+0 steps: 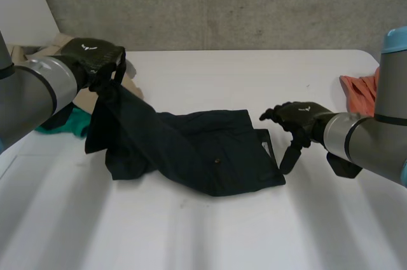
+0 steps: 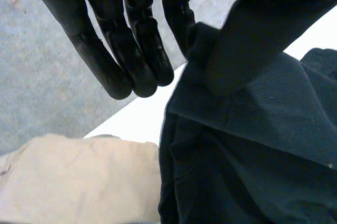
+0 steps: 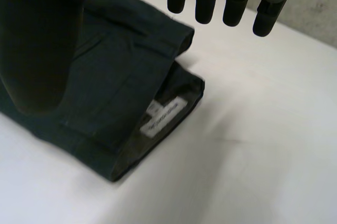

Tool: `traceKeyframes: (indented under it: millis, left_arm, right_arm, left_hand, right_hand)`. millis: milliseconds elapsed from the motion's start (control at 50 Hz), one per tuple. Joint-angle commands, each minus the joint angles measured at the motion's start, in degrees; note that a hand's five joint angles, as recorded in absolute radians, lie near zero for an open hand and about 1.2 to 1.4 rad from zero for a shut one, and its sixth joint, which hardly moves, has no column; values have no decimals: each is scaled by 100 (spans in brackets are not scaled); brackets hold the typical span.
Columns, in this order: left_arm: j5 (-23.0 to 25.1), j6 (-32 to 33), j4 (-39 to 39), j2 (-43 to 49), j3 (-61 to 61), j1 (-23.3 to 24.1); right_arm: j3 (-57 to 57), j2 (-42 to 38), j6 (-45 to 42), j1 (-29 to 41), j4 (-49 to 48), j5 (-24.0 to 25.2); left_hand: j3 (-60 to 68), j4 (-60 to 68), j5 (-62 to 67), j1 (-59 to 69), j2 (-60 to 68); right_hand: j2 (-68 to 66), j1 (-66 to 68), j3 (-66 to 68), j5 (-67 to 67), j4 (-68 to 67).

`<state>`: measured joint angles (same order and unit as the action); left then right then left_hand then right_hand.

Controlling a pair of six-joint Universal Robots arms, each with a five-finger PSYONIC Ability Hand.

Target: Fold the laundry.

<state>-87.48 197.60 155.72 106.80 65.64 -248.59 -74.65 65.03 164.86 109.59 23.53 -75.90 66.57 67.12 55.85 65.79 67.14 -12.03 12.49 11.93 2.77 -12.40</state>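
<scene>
Lifting of one end of the dark garment (image 1: 210,152) is judged to be the step in hand, as an opening move toward a fold. The garment is spread across the middle of the worktop (image 1: 210,238), and its end toward ten o'clock is raised off the surface by the left hand (image 1: 95,56). In the left wrist view a fold of the cloth is seen pinched between the thumb and one finger, while the other fingers (image 2: 139,50) are held straight and clear of it. The right hand (image 1: 299,116) is placed at three o'clock of the garment, just beside the waistband end, where a white label (image 3: 163,116) is exposed. Its fingers (image 3: 205,2) are loosely spread above the bare worktop, and nothing is held by them.

A beige cloth (image 2: 73,176) and a green cloth (image 1: 67,124) lie toward nine o'clock, near the raised end. An orange cloth (image 1: 357,89) is seen at the three o'clock edge, well apart.

For the next move, the waistband end would probably have to be taken up or pressed down by the right hand, so that the garment can be drawn straight. The raised end could then be carried across toward three o'clock and laid over the flat part, clear of the neighbouring cloths.
</scene>
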Motion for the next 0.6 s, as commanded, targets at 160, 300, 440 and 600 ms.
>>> traceKeyframes:
  millis: [160, 300, 440, 600]
  left_arm:
    - [-6, 384, -420, -361, 967, -278]
    - [-6, 709, -402, -1055, 1873, -251]
    - [-24, 1035, -271, -1750, 2357, -637]
    - [591, 762, 643, -2006, 2226, -1402]
  right_arm:
    - [1477, -735, 169, 536, -550, -13]
    - [2752, -1975, 38, 976, -921, -188]
    - [3974, -3188, -165, 1214, -1061, -592]
    - [4582, -3936, -77, 1258, -1254, -734]
  left_hand:
    - [-3123, -3178, -3051, -3045, -3180]
    - [-5382, -5437, -5310, -5304, -5439]
    - [-5657, -5712, -5585, -5579, -5714]
    - [-5657, -5712, -5585, -5579, -5714]
  right_hand:
    - [203, -249, -193, -277, 240]
    - [203, -249, -193, -277, 240]
    - [-772, 725, 782, 698, -735]
    - [-2200, 2154, 2210, 2126, -2163]
